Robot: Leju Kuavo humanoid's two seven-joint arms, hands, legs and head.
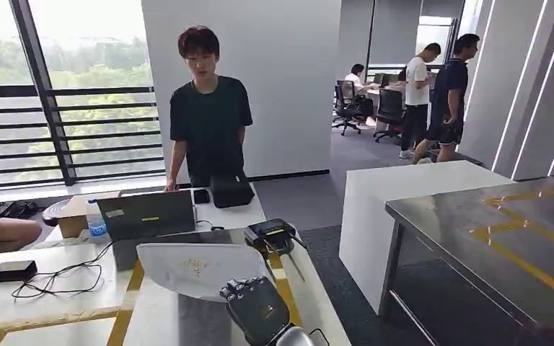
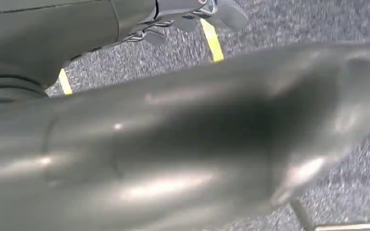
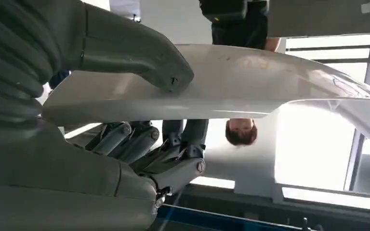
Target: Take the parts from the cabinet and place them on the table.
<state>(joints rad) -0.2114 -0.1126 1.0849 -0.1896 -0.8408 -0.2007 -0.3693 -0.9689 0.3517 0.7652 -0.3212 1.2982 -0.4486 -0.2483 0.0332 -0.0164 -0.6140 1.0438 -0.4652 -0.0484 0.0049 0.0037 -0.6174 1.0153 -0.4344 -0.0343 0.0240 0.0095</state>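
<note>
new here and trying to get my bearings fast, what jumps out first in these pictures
The robot's right hand grips a curved, glossy white plastic panel, thumb on one face, fingers under the other, held low and central in the head view above a pale table with yellow tape lines. Just behind that table stands a person in a black t-shirt. To the right is a bare steel table marked with yellow tape.

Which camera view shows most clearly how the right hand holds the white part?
The right wrist view: there the right hand grips the white part, thumb on one face, fingers on the other. The head view shows the part above the hand's back. The left wrist view does not settle it.
</note>
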